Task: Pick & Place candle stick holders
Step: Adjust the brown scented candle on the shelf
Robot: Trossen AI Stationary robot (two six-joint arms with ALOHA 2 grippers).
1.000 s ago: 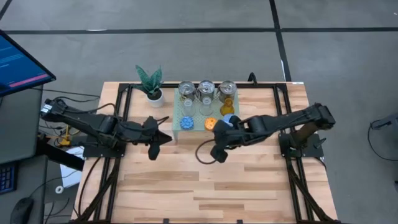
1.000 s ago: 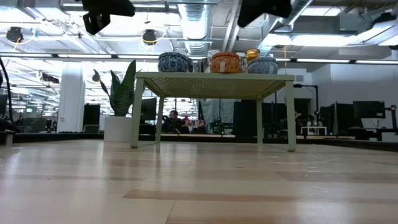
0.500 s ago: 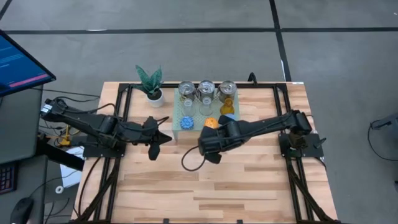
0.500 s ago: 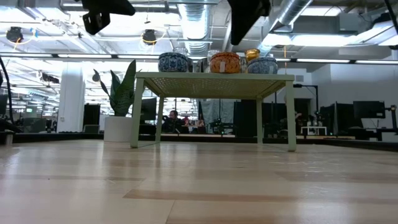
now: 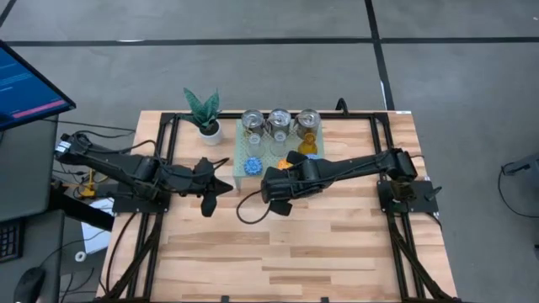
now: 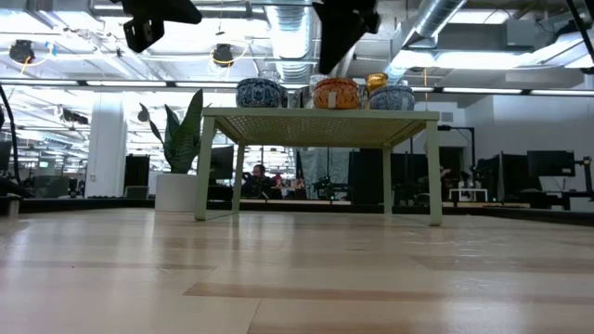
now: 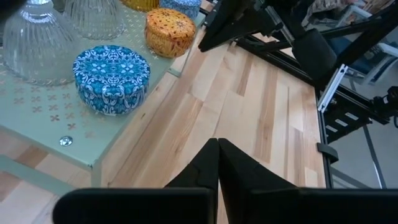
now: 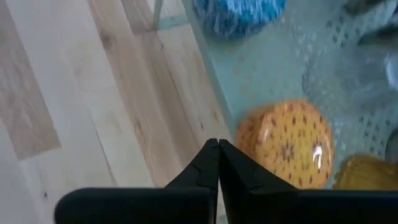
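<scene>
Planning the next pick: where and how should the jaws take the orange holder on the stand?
Grip the orange holder across its round side wall, coming down from above. It is a squat drum sitting upright near the front edge of the stand, with the blue holder beside it and glass ones behind, so a side approach looks crowded. The top is probably clearest.

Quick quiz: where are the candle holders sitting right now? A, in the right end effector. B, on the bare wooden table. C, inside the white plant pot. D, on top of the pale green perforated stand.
D: the blue holder and orange holder rest on the pale green perforated stand.
</scene>
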